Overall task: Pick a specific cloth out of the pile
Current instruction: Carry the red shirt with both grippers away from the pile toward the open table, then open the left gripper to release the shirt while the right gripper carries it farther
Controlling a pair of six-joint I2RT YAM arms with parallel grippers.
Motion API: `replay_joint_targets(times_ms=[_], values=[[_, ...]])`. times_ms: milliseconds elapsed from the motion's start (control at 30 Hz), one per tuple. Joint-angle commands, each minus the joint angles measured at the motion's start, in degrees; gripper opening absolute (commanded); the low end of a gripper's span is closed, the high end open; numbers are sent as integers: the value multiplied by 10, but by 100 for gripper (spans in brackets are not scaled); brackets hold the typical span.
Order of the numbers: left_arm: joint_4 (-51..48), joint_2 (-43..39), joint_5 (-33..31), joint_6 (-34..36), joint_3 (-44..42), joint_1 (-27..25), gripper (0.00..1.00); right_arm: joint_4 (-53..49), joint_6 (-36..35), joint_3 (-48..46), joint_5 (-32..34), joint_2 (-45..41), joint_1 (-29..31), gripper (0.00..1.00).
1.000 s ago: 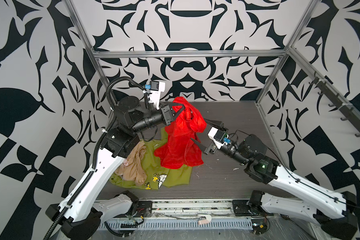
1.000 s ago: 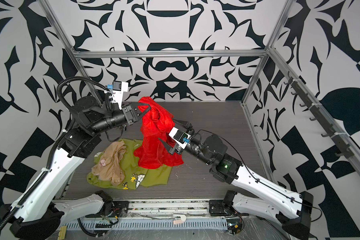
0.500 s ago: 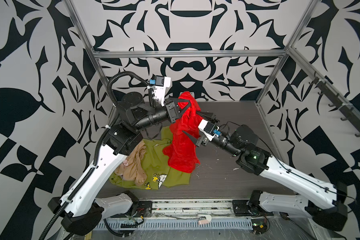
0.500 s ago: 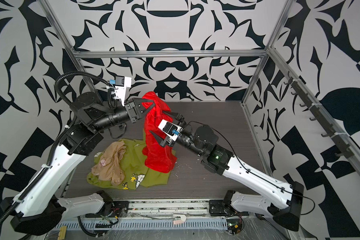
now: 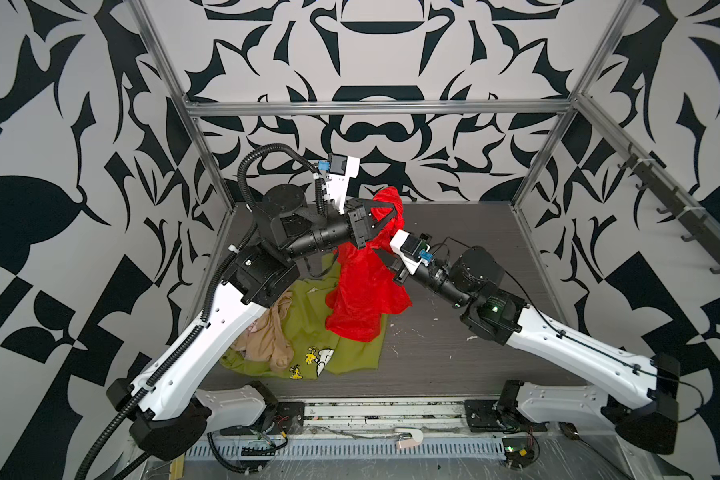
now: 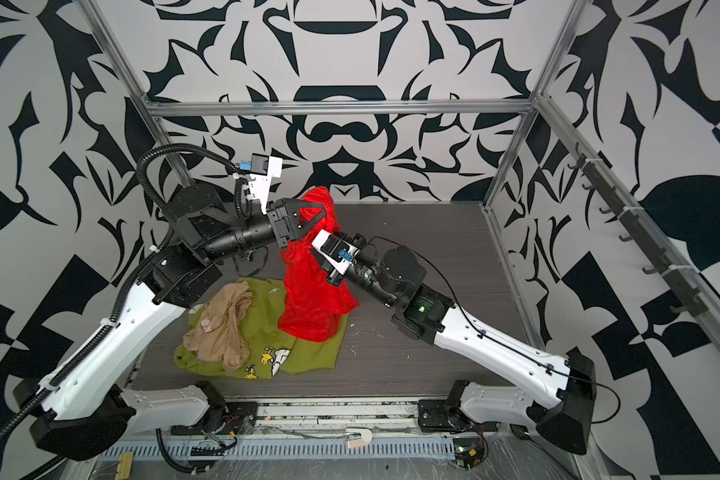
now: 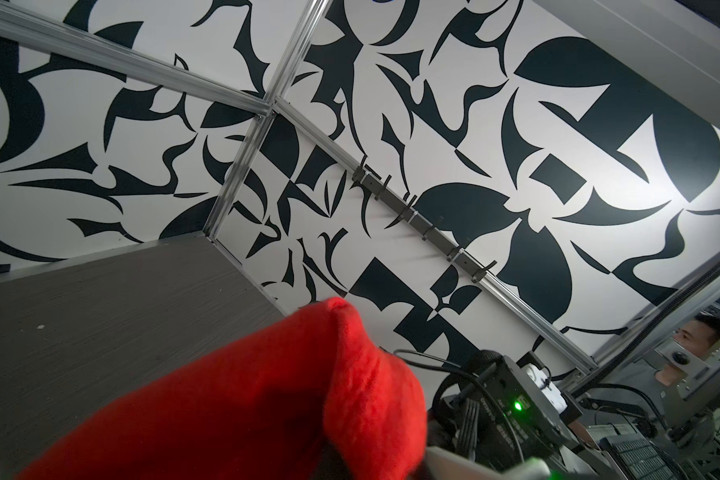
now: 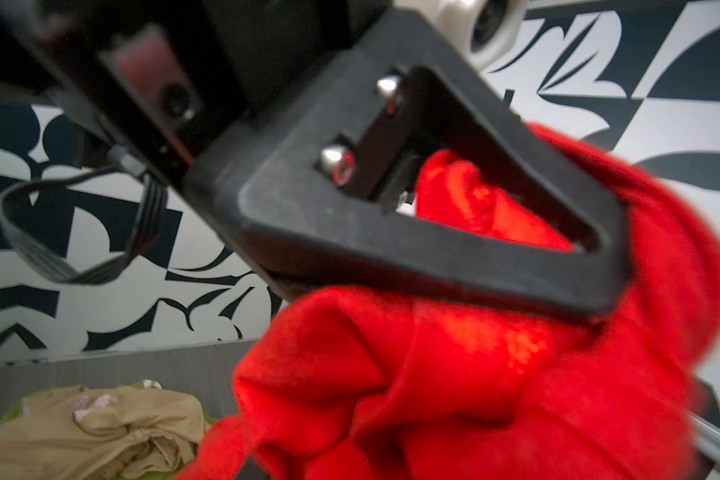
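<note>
The red cloth (image 5: 362, 291) (image 6: 312, 299) hangs from my left gripper (image 5: 393, 210) (image 6: 327, 210), which is raised over the back of the table and shut on the cloth's top bunch. The cloth's lower hem rests on the pile's olive-green shirt (image 5: 350, 353) (image 6: 308, 353). A beige cloth (image 5: 271, 336) (image 8: 100, 432) and a small pastel cloth (image 8: 94, 405) lie on that shirt. My right gripper (image 5: 385, 259) (image 6: 320, 257) is pushed into the hanging cloth just below the left one. Red fabric (image 8: 474, 395) fills the right wrist view and hides its jaws. One left finger (image 8: 433, 257) shows close above.
The dark table (image 5: 454, 353) carries small white scraps (image 5: 400, 332) to the right of the pile. A rail of hooks (image 5: 661, 203) runs along the right wall. Metal frame posts (image 5: 533, 166) stand at the back corners. Both arm bases sit along the front edge.
My right gripper has moved left and up into the hanging red cloth, and its widely spread fingers have drawn together. The left gripper has carried the cloth a little higher and rightward.
</note>
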Motion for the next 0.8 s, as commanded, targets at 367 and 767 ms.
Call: replay_joint_targets(times_ms=[367, 767], values=[[43, -3, -11, 20, 14, -7, 19, 45, -10, 0, 60, -33, -5, 0], [50, -36, -48, 56, -10, -7, 77, -18, 13, 29, 38, -72, -113, 0]])
